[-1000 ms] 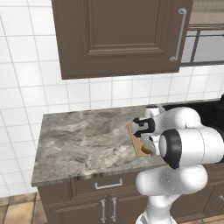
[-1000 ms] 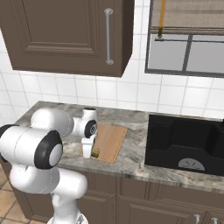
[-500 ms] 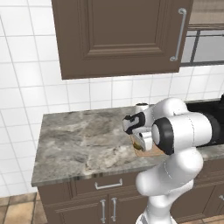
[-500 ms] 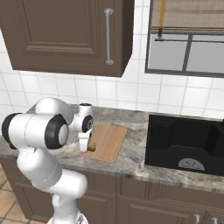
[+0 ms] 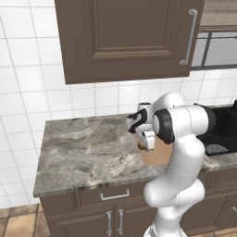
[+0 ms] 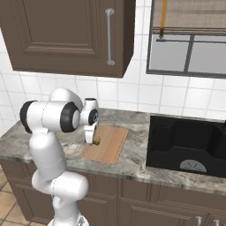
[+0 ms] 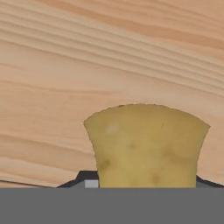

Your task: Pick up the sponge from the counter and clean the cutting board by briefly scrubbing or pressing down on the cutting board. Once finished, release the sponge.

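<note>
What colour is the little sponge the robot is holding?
The sponge is mustard yellow, seen best in the hand view, over the light wooden board.

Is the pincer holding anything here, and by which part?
Yes: the pincer holds the sponge by its upper end; the free end hangs toward the cutting board.

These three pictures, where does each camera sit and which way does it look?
Left base view: behind the arm's left, facing the counter; the arm rises lower right.
Right base view: behind its right, over the cutting board and sink; the arm rises lower left.
Hand view: on the hand, looking down at the sponge.
All three share sponge and board.
</note>
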